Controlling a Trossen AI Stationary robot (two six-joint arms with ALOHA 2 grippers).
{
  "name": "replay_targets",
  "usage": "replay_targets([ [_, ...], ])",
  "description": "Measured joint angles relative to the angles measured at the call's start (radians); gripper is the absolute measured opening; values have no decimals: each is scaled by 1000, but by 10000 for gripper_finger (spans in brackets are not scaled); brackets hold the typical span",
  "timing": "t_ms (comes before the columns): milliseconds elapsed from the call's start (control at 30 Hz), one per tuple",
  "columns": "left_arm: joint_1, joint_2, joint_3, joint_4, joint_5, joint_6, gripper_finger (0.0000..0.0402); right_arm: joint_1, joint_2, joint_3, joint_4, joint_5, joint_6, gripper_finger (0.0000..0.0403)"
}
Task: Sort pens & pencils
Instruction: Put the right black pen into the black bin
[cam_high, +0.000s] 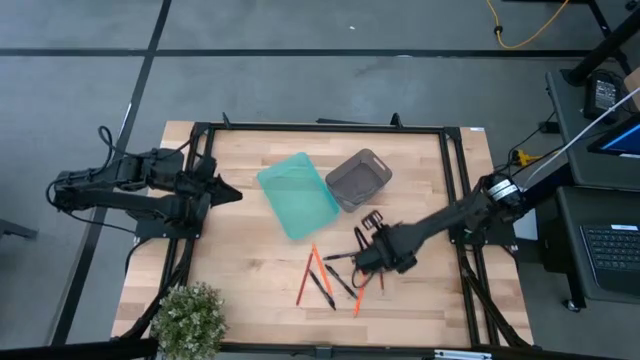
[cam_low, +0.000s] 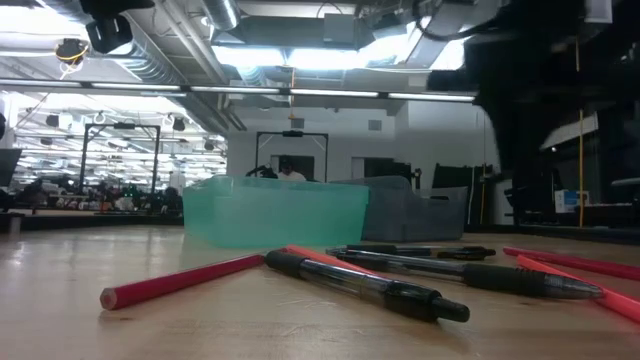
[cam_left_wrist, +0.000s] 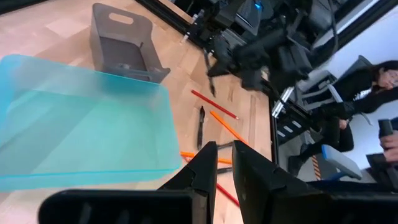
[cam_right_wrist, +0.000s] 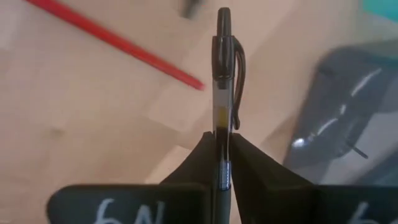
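right hand (cam_right_wrist: 222, 163) clenched on pen (cam_right_wrist: 222, 81), above counter (cam_high: 250, 290). thin grip, could twist loose before grey bin (cam_high: 358, 178). left hand (cam_left_wrist: 222, 171) parked, nearly closed, empty.

I see the right gripper (cam_right_wrist: 222, 155) out over mid-table, arm stretched in from the right edge, fingers (cam_right_wrist: 252, 165) clamped tight on a pen (cam_right_wrist: 222, 74). Left gripper (cam_high: 222, 192) sits parked at the table's left edge, arm folded back, fingers (cam_left_wrist: 200, 174) nearly together, w/ nothing btwn them.
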Motion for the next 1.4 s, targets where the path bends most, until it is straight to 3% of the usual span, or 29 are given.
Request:
replay_targets([
  [267, -37, 0, 0, 0, 0, 0, 43, -169, -144, 0, 23, 14, -60, 37],
  [467, -38, 0, 0, -1, -1, 0, 43, -288, -314, 1, 127, 5, -163, 30],
  [633, -38, 7, 0, -1, -1, 27, 43, -360, -375, 2, 199, -5, -260, 36],
  [1033, -38, 9, 0, -2, -2, 53, 43, -549, -266, 1, 334, -148, -452, 36],
  [1400, -38, 14, 0, -10, -3, 78, 43, -701, -105, 1, 400, -297, -492, 41],
])
